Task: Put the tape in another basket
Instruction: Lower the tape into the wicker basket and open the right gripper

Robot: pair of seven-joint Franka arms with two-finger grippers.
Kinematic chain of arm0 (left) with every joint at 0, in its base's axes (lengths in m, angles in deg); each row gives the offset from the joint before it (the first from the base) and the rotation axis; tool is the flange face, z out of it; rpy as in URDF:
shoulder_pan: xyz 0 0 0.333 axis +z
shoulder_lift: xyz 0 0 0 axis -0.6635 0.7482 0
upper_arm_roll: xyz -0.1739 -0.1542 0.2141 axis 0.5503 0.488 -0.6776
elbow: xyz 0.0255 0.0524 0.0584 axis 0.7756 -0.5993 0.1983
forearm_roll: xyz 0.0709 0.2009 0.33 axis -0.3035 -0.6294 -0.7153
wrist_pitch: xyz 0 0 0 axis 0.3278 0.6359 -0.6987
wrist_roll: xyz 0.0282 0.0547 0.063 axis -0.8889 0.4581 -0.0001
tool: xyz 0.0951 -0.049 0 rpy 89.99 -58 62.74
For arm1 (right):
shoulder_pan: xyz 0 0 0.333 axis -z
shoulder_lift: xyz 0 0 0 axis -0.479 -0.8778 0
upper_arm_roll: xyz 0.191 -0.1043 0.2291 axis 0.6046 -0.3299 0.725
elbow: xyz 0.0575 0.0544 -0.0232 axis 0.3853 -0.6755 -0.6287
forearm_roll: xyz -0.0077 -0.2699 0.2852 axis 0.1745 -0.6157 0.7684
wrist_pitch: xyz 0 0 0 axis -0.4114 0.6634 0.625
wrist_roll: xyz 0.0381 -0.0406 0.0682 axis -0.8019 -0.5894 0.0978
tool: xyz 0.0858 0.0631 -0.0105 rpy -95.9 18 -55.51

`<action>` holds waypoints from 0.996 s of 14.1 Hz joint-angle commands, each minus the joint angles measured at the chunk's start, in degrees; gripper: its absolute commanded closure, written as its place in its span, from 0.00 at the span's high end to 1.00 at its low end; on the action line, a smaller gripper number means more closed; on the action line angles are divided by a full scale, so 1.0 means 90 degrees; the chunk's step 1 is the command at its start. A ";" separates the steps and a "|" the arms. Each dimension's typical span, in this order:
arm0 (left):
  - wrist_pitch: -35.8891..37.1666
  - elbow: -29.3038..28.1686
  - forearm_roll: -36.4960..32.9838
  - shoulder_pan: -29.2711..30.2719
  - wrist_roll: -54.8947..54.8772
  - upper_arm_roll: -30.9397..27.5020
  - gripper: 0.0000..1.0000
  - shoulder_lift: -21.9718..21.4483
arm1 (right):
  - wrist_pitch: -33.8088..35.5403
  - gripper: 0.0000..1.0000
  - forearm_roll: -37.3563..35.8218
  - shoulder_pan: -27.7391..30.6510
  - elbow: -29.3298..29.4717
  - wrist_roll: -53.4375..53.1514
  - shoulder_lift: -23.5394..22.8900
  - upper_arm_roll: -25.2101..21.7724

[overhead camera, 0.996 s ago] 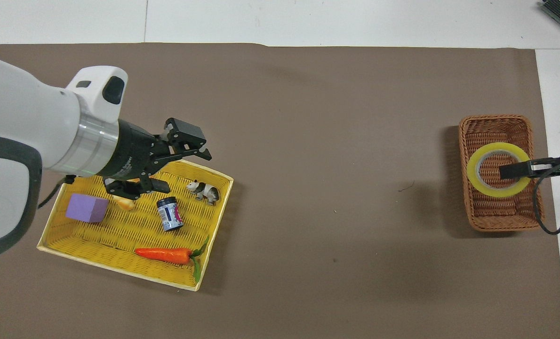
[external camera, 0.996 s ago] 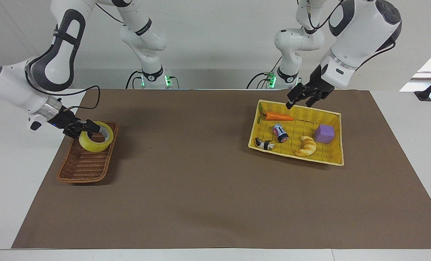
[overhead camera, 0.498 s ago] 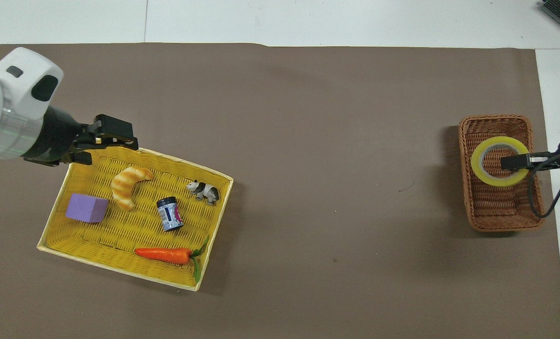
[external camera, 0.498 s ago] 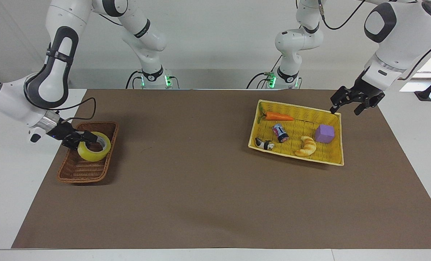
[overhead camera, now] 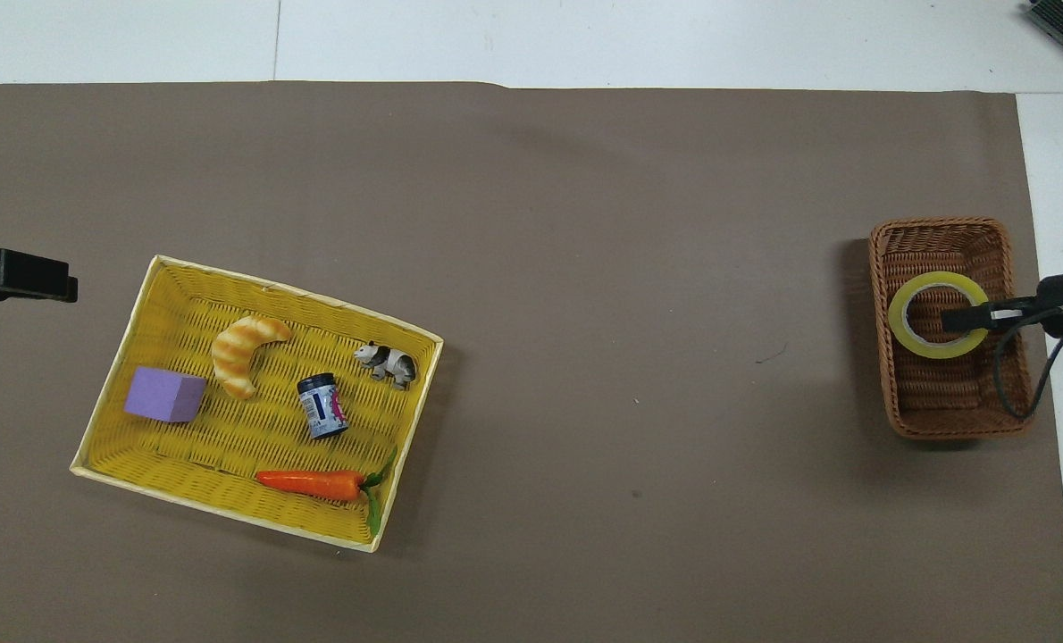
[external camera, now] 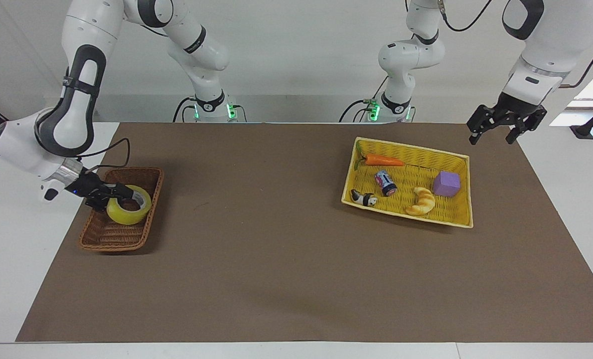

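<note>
**Tape in the wicker basket**

My right gripper (external camera: 108, 195) has its jaws closed on the wall of the tape (external camera: 129, 211), which sits in the basket (external camera: 108, 234) at my right arm's end of the desk (external camera: 276, 279). My left gripper (external camera: 493, 133) hangs open above the desk beside the yellow tray (external camera: 456, 219).

A robot lab, set up for handling trials

Two white arms are bolted at the edge of a white counter (external camera: 7, 279), green lights glowing at their bases and cables trailing along them — bare pale walls around. A brown mat (external camera: 286, 259) covers the worktop, and the props are toys: a yellow tray (external camera: 409, 145) holding a plastic carrot (external camera: 383, 160), croissant (external camera: 422, 201), purple block (external camera: 446, 183) and panda figure (external camera: 363, 198).
</note>
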 commanded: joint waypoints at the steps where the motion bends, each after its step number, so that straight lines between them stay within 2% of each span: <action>1: 0.0192 -0.0290 -0.0125 0.0082 0.0088 0.0053 1.00 -0.0259 | -0.0051 0.86 -0.0041 0.0054 -0.0008 0.0150 0.0017 0.0067; 2: 0.0319 -0.0251 -0.0124 0.0082 0.0088 0.0053 1.00 -0.0249 | -0.0032 1.00 -0.0041 0.0064 0.0001 0.0092 0.0017 0.0067; 8: 0.0974 0.0110 -0.0056 0.0062 0.0078 0.0033 1.00 -0.0249 | -0.0032 1.00 -0.0080 -0.0043 0.0411 -0.0385 0.0202 0.0067; 14: 0.1111 0.0062 -0.0056 0.0004 0.0069 0.0062 1.00 -0.0347 | -0.0042 1.00 -0.1347 -0.0901 0.0724 -0.2287 0.0915 0.0077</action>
